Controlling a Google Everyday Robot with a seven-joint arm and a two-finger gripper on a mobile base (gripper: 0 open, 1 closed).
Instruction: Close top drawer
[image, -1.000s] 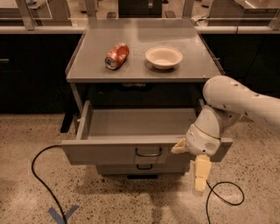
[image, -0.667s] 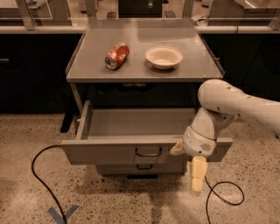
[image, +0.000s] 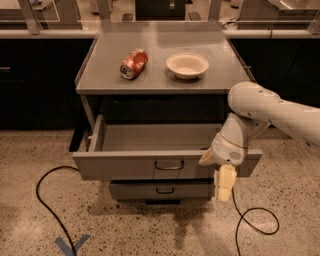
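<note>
Camera view — gripper (image: 212, 180) against top drawer (image: 125, 167) front's right end — fingers (image: 225, 182) spread, gripping nothing.

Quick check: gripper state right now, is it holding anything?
Gripper: open, holding nothing; it hangs at the right end of the open top drawer's front panel.

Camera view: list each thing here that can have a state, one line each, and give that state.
top drawer: pulled open, not yet closed.
lower drawer: set further in than the top drawer; whether it is fully shut cannot be told.
can: lying on its side, dented.
bowl: upright, empty.
gripper: pointing down in front of the top drawer's right end.
</note>
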